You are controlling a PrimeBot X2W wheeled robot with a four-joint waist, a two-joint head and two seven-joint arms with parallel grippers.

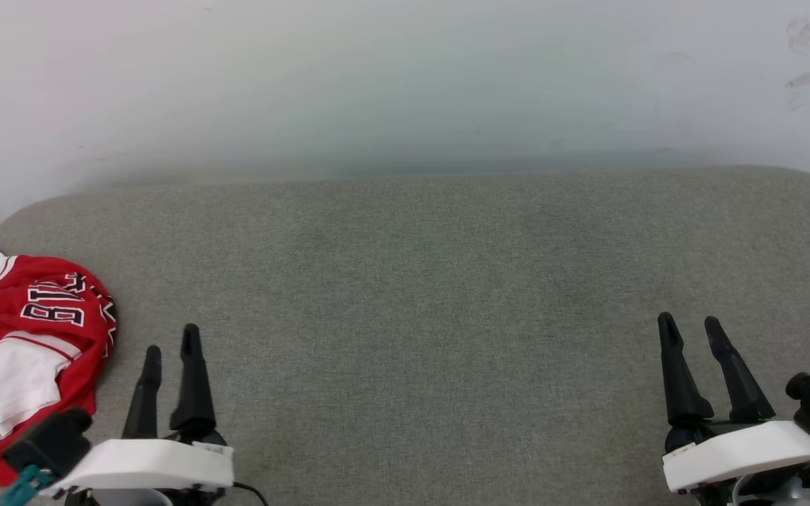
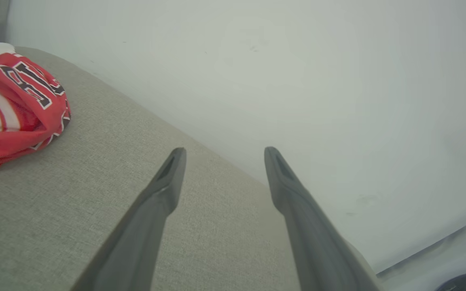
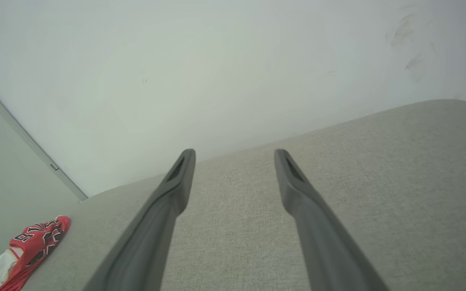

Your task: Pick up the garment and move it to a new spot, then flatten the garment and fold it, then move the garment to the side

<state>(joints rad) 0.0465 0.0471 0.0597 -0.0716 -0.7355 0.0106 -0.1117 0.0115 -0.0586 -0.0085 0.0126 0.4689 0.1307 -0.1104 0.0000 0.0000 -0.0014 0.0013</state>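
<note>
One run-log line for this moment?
garment: at cushion left edge | left gripper: open, empty | right gripper: open, empty

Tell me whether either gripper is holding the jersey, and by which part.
Nothing is held. The left gripper and right gripper both have open, empty jaws; the garment lies crumpled at the grey cushion's left end.

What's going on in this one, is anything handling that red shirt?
Nothing is being handled right now. The garment, a red jersey shirt with white sleeves, lies bunched up at the left edge of the grey padded surface. The left gripper sits beside it, open and empty, not touching the fabric; the right gripper is open and empty too, over at the other side. Whether the shirt awaits picking up or was already set aside, I cannot tell.
</note>
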